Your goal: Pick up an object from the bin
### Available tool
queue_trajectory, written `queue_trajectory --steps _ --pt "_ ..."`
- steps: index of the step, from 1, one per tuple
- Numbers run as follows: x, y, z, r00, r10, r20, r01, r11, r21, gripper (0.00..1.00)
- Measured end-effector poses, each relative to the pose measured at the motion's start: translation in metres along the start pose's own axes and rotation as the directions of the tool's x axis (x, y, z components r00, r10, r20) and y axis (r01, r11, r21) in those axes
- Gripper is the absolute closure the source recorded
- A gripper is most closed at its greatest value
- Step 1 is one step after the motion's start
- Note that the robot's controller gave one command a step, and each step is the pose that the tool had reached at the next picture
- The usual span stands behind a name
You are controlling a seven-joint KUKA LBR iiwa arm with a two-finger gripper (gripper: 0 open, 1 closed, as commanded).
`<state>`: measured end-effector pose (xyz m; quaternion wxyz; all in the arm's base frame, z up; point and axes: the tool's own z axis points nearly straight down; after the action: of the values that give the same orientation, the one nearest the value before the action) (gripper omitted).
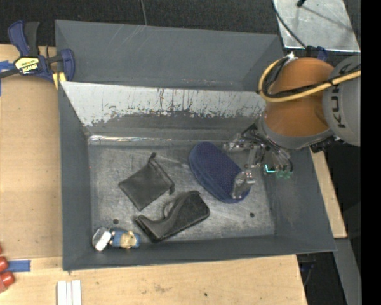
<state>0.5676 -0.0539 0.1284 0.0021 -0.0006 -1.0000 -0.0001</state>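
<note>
Metal gripper [246, 175]: low in the right half of the grey metal bin [178, 53], over the right end of a dark blue oval padded fabric piece [213, 167]. Its metal parts overlap that end, but contact cannot be told.
Gripper opening: cannot be told from this angle, and nothing is seen held in it.
Arm: reaches in from the right across the bin's right wall. The wrist sits under a rounded orange cover [295, 113] with a yellow cable [280, 96] looped over it. The tool slants down and to the left from the cover toward the bin floor.
Blue fabric piece: flat on the floor, right of centre, with its long axis running from upper left to lower right. The lower right end is beneath the tool and the rest stretches away to the left of it.
Black elongated pouch [176, 216]: just beside the blue piece's lower left edge, lying aslant near the front wall.
Dark grey square cloth pouch [146, 184]: further left, mid-floor, just above the black pouch's left end and well apart from the tool.
Small white, blue and yellow toy figure [114, 239]: farthest off, in the front left corner.
</note>
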Motion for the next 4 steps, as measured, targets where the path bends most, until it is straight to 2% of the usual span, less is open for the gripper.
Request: queue_trajectory --steps 1,2,3,4 --pt "0.042 0.066 0.051 0.995 0.085 0.044 -0.085 0.996 0.003 0.0" --pt "0.009 0.113 0.025 0.998 0.058 0.016 -0.058 0.998 0.0 0.0" --pt "0.076 0.082 0.028 0.998 0.057 0.006 -0.057 0.998 0.001 0.0" --pt "0.039 0.13 0.05 0.906 -0.423 0.035 0.422 0.906 0.025 0.0"
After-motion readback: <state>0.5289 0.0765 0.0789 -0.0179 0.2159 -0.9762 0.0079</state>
